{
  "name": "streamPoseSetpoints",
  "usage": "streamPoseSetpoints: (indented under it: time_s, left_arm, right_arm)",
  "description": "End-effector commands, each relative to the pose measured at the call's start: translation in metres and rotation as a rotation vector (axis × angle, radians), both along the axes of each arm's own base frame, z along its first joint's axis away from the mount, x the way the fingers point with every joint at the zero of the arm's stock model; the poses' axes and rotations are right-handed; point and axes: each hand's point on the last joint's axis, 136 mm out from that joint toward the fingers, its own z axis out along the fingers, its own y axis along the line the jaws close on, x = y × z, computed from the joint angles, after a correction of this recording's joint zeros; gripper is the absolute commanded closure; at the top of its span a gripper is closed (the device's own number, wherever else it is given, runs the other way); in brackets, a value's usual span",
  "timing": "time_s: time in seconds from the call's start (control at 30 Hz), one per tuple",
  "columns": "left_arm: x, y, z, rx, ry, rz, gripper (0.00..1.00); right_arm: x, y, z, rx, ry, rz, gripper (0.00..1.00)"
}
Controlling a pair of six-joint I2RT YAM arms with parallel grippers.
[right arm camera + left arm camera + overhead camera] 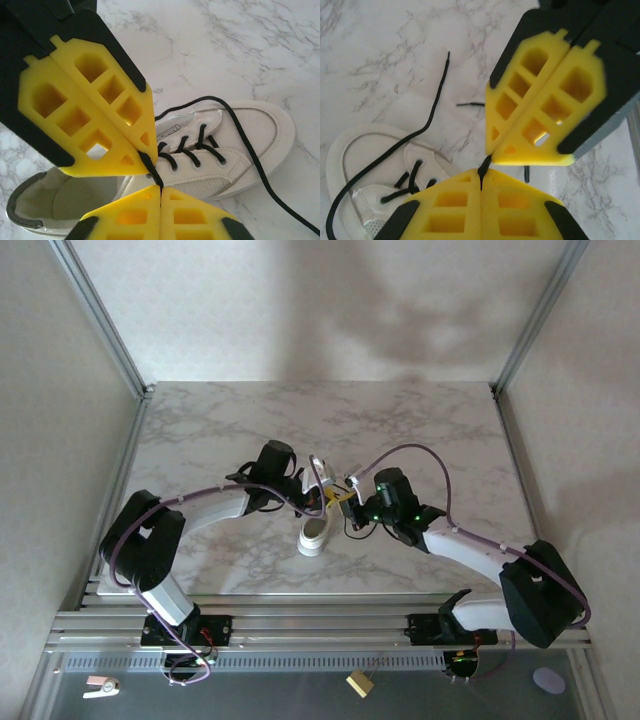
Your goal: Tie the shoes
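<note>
Marble surface (420, 430) lies open toward its far edge. Nearer front, left fingers (474, 196) and right fingers (152, 201) clamp the sneaker's (272, 131) lace (482, 175).

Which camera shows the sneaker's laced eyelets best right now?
Right wrist: the sneaker is near, crossed laces and eyelets sharp. Left wrist catches one end and a trailing lace; top external shows it tiny.
</note>
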Motion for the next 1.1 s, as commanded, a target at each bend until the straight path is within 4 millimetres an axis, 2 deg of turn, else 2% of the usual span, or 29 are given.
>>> streamPoseSetpoints:
  time_s: [0.0,0.03,0.07,0.2,0.3,0.5,0.67,0.9,1.07]
  left_arm:
    - [0.013,0.003,0.016,-0.029,-0.042,0.073,1.0]
    - [0.013,0.004,0.016,-0.03,-0.043,0.076,1.0]
    - [0.012,0.005,0.016,-0.03,-0.044,0.084,1.0]
    - [0.011,0.008,0.018,-0.04,-0.051,0.11,1.0]
    - [0.012,0.008,0.017,-0.036,-0.047,0.123,1.0]
    - [0.016,0.008,0.015,-0.031,-0.03,0.148,1.0]
    - [0.023,0.008,0.015,-0.034,-0.009,0.2,1.0]
    - [0.023,0.008,0.012,-0.032,0.012,0.211,1.0]
    - [0.024,0.006,0.01,-0.028,0.027,0.207,1.0]
  right_arm:
    - [0.006,-0.017,0.009,-0.031,-0.035,-0.098,0.7]
    - [0.011,-0.023,0.014,-0.03,-0.055,-0.142,0.61]
    - [0.018,-0.035,0.016,-0.052,-0.063,-0.219,0.58]
    - [0.044,-0.096,0.002,-0.225,0.024,-0.527,0.6]
    - [0.053,-0.119,-0.019,-0.323,0.18,-0.594,0.59]
    - [0.068,-0.117,-0.042,-0.406,0.364,-0.427,0.56]
    - [0.069,-0.112,-0.068,-0.513,0.471,-0.258,0.56]
    - [0.067,-0.113,-0.085,-0.611,0.433,-0.082,0.54]
    - [0.078,-0.122,-0.089,-0.646,0.419,-0.038,0.53]
